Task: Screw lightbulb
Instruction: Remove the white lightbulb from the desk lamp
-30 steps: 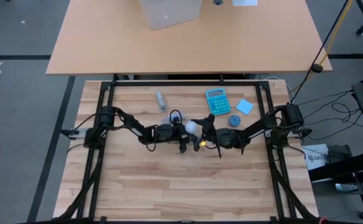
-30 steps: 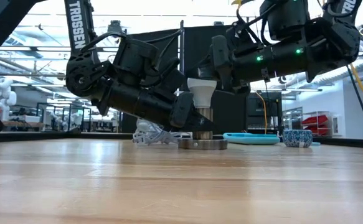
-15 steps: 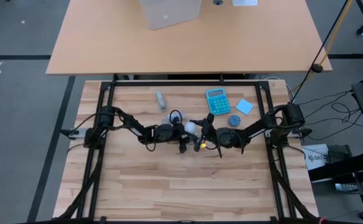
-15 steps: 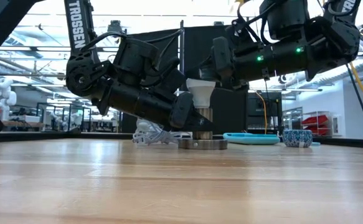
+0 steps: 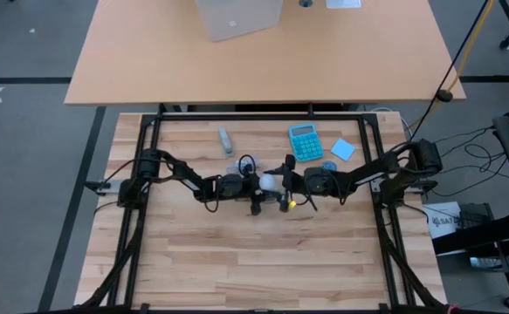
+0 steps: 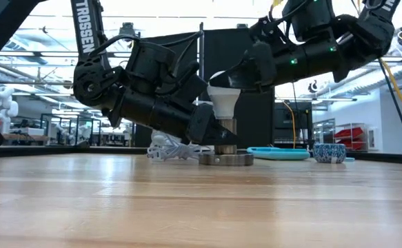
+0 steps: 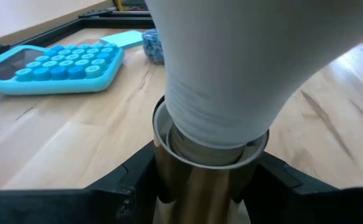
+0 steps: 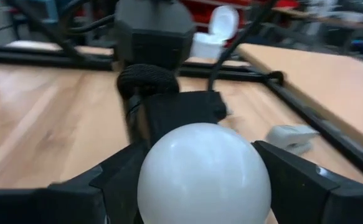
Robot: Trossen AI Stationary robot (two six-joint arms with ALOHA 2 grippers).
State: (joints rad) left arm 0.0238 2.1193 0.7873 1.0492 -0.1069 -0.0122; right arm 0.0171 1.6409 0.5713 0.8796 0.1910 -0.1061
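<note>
The lightbulb [image 6: 223,101] stands upright, screw end down in the socket [image 6: 225,136], axis vertical; left gripper [image 7: 206,186] clamps the socket barrel; right gripper [image 8: 203,177] straddles the bulb's head from the right side, grip uncertain.

Teal calculator [image 5: 306,141] on table [image 5: 193,253], blue notepad [image 5: 343,149] beside it. Small blue bowl [image 6: 329,152] nearby. Grey object [image 5: 226,139] lies apart.
</note>
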